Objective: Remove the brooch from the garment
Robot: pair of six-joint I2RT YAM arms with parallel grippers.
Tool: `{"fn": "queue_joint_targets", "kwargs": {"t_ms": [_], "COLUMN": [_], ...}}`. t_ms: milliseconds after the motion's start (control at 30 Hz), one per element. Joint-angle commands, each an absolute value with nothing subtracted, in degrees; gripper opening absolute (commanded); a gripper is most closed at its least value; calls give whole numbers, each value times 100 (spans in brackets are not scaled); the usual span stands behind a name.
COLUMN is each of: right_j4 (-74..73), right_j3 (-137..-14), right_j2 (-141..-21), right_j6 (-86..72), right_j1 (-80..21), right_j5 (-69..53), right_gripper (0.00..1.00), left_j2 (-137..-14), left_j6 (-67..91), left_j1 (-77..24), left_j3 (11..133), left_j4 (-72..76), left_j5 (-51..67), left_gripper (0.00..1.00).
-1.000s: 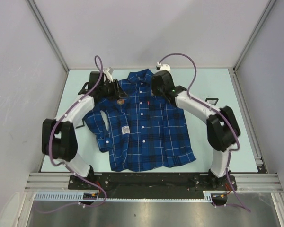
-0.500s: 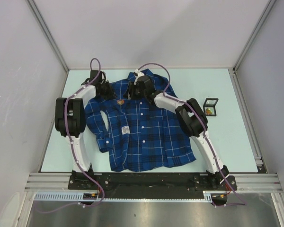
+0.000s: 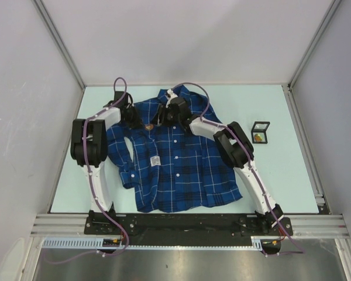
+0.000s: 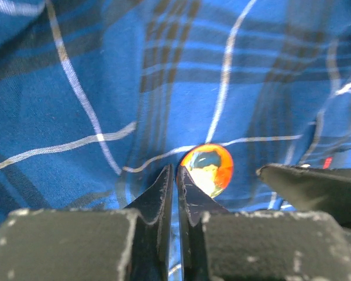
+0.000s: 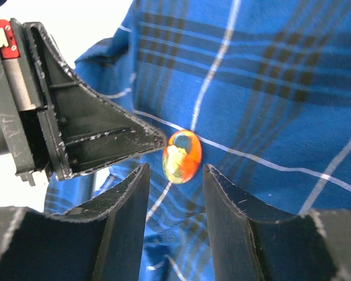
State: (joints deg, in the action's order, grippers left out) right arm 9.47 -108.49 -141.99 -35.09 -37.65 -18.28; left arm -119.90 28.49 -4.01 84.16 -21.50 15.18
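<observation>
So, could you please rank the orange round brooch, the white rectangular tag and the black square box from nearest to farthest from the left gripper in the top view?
1. Orange round brooch, right beside the left gripper.
2. White rectangular tag, lower on the shirt.
3. Black square box, far to the right.

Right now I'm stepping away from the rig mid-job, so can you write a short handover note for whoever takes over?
Left gripper: jaws all but shut, tips on the cloth beside the brooch; whether cloth is pinched is unclear.
Right gripper: open, a finger either side of the brooch, not closed on it.
Garment: flat on the table, brooch pinned near the collar.
Done: both grippers at the brooch.
Left: grip it and pull it free.
</observation>
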Motion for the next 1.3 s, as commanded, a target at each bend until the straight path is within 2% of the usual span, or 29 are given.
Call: {"fn": "queue_joint_targets", "kwargs": {"t_ms": [0, 300, 467, 567, 600, 667, 767, 800, 933, 1000, 1267], "right_j4": [993, 1396, 1520, 1573, 1573, 1434, 1249, 1196, 721, 668, 1045], "right_j3": [-11100, -11171, -11522, -11531, -11531, -11514, -11417, -11391, -11321, -11146, -10583], "right_j2": [-14431, -14721, -15047, -15047, -15038, -14924, -14687, -14626, -14301, -14133, -13861], "right_j6": [-3603, -4112, -4368, -4333, -4229, -4035, -3517, -3368, -2331, -1838, -800], "right_j1": [-3744, -3753, -3727, -3744, -3753, -3770, -3832, -3849, -4078, -4201, -4438], "right_j5": [-1819, -2320, -2619, -2593, -2601, -2435, -2137, -2049, -1233, -977, -466], "right_gripper": [46, 47, 42, 31, 21, 16, 3, 1, 0, 0, 0], "left_j2": [-12102, -12023, -11979, -11927, -11909, -11848, -11725, -11594, -11286, -11137, -11161], "left_j6": [2935, 2892, 2936, 2927, 2918, 2918, 2970, 2997, 3408, 3611, 4807], "left_j1": [-439, -448, -475, -483, -492, -492, -483, -449, -247, -71, 264], "left_j3": [8297, 8174, 8104, 8086, 8077, 8112, 8130, 8121, 7911, 7797, 7611], "left_j4": [-2074, -2136, -2066, -2057, -2065, -2118, -2241, -2267, -2119, -1944, -1661], "left_j5": [1503, 1415, 1503, 1529, 1538, 1608, 1670, 1748, 2231, 2442, 2891], "left_gripper": [9, 7, 7, 7, 7, 8, 14, 21, 37, 41, 46]}}
